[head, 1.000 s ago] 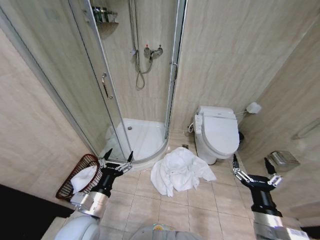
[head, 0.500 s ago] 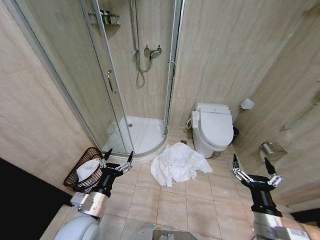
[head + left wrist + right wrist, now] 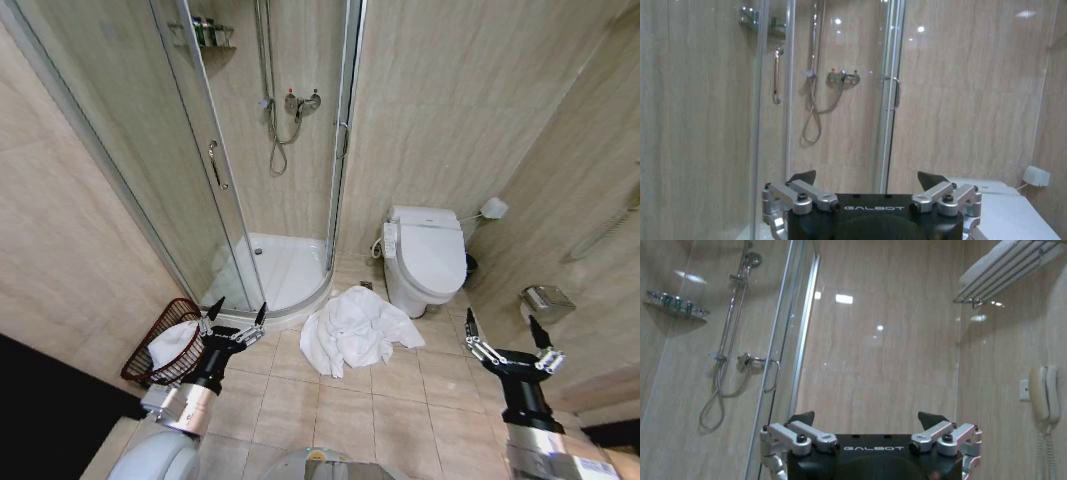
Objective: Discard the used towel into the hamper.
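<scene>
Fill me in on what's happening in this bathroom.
Nothing is being handled yet. A white towel lies crumpled on the floor tiles between the shower and the toilet. The hamper stands by the shower door with something white already inside. The left gripper and right gripper are both raised, open and empty, above the floor.

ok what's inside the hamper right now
The hamper holds a white towel. The towel covers whatever lies beneath it, and the left gripper hides part of the rim.
</scene>
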Controlling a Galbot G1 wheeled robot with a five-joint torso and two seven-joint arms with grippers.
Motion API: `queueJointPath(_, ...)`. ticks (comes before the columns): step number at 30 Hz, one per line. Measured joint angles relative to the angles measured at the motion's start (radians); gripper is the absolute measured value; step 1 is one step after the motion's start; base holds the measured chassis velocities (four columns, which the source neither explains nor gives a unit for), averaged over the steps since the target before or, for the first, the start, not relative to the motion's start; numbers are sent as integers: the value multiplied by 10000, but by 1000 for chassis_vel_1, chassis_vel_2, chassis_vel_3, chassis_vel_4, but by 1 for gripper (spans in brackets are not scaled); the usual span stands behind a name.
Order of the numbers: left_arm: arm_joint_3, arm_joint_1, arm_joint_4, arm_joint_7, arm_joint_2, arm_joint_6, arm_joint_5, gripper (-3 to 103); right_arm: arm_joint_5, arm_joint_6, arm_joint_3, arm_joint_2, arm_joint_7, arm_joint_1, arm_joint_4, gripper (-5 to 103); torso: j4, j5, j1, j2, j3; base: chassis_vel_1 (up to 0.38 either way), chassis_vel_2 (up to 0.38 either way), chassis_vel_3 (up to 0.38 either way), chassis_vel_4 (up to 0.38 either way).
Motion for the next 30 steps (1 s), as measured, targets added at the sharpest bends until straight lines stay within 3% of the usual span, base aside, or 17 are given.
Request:
queueJointPath(11,0,-1,0,0,1,0,0,99,0,0,0,0,0,5,0,100,2,-2,21,-7,6,-184,176,177,-178)
queueJointPath(19,0,1,0,0,0,0,0,99,0,0,0,0,0,1,0,100,3,2,-12,-34,-19,-21,11,11,-5)
queueJointPath(30,0,1,0,0,0,0,0,99,0,0,0,0,0,2,0,100,6,0,-249,-599,-307,20,-22,-22,21)
